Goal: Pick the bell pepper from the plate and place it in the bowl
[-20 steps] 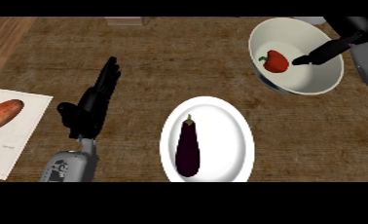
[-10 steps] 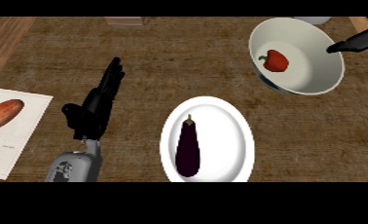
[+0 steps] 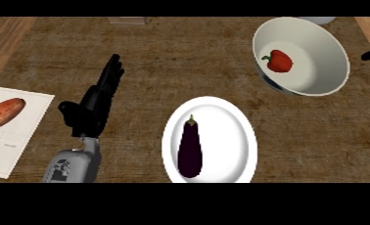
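Small red bell pepper (image 3: pixel 280 61) is seen lying inside the white round bowl (image 3: pixel 329 53), well right of the straight-fingered, empty left hand (image 3: pixel 98 97); placing judged done, only withdrawal needed.

A dark, wood-grained counter (image 3: pixel 180 62) is seen from steeply above, with a lighter wooden strip along its far left edge. A white bowl (image 3: pixel 318 79) is set on it at the upper right, and a white plate (image 3: pixel 239 136) is placed near the lower middle, well apart from the bowl. At the left edge a pale sheet (image 3: pixel 25 136) is laid flat on the counter, partly cut off by the view. A small pale object (image 3: pixel 127 21) is glimpsed at the top edge; what it is cannot be told.
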{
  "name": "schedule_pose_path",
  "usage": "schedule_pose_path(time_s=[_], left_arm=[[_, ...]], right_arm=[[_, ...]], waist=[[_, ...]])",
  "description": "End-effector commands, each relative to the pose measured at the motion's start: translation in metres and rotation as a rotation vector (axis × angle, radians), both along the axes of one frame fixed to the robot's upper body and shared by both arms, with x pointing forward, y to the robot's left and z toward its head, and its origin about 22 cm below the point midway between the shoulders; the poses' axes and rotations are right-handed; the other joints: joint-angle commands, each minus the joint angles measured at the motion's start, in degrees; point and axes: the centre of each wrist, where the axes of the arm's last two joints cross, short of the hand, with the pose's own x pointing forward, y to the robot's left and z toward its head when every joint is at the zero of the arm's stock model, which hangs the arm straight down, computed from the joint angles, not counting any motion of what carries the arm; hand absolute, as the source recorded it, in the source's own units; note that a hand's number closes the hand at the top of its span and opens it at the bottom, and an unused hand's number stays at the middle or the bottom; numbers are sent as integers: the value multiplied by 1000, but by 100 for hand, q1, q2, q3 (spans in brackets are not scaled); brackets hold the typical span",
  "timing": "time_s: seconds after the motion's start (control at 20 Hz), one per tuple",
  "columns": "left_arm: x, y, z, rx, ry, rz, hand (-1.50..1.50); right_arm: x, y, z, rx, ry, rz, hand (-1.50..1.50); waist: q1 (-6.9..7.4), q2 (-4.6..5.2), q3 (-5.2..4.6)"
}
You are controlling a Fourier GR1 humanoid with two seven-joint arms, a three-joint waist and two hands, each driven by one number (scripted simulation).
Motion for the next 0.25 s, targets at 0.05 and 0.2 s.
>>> schedule_pose_path(time_s=[0.05,0.2], left_arm=[[1,3,-4,-6,-8,8,0],[-2,3,-1,17,8,-3,0]], right_arm=[[-10,-14,-2,113,-22,199,-150],[-18,-17,-20,102,-13,203,-150]], waist=[[33,29,3],[36,15,10]])
